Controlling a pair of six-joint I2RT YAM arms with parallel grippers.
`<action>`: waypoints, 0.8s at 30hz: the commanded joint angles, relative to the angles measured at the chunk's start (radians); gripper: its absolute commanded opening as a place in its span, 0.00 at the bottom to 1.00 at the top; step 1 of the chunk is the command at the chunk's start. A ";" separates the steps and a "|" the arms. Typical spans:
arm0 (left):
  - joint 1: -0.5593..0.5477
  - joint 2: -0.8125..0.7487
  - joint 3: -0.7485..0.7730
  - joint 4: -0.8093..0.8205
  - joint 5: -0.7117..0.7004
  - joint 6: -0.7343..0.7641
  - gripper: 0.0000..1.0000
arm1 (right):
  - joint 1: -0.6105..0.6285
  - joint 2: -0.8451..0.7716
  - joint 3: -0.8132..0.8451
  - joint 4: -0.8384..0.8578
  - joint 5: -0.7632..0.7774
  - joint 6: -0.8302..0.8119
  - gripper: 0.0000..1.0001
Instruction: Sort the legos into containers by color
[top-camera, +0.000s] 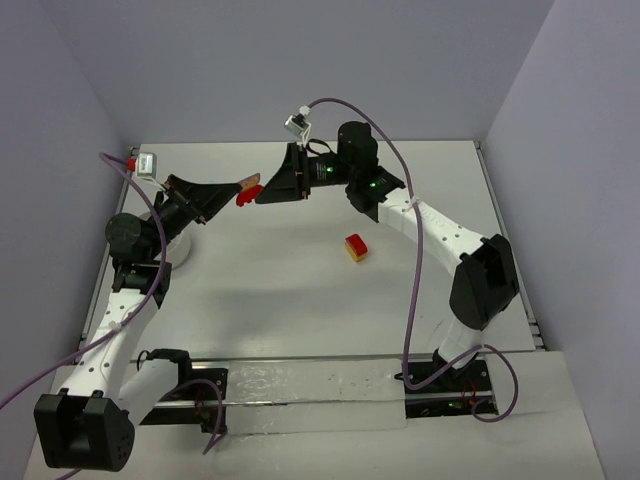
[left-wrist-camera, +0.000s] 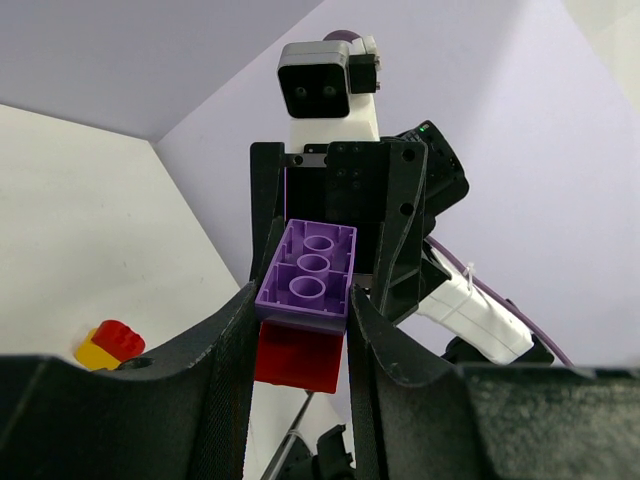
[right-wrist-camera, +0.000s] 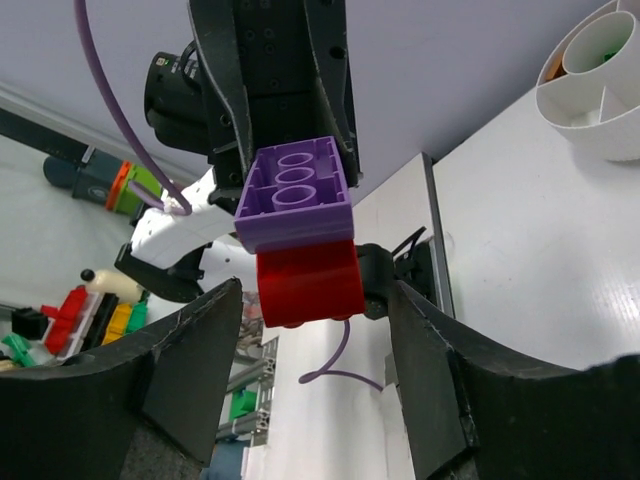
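**Pulling a purple/red stack apart mid-air**

The left claw (left-wrist-camera: 300, 298) is clamped tight on a two-brick stack. The purple brick (left-wrist-camera: 305, 272) sits on top of the red brick (left-wrist-camera: 297, 358), and only the purple one is squeezed between its fingers. The right claw (right-wrist-camera: 315, 290) faces it nose to nose with its fingers spread wide around the same stack. There's a gap on one side, so it's not gripping yet.

Looks to me like the split-the-colours step. Next I'd guess the right one has to close on just one brick and peel it off without knocking both loose. The white tub (right-wrist-camera: 565, 100) is down on the table, on the left claw's side. A red-and-yellow brick (top-camera: 355, 247) lies on the table (top-camera: 300, 310), below both claws.
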 joint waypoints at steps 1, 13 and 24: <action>0.004 -0.006 0.030 0.053 -0.019 -0.017 0.00 | 0.011 0.012 0.049 0.043 0.008 0.000 0.66; 0.002 -0.013 0.007 0.045 -0.012 -0.022 0.00 | 0.011 0.038 0.072 0.063 0.013 0.014 0.61; 0.001 -0.008 -0.008 0.030 -0.016 -0.018 0.00 | 0.014 0.039 0.077 0.088 -0.009 0.023 0.55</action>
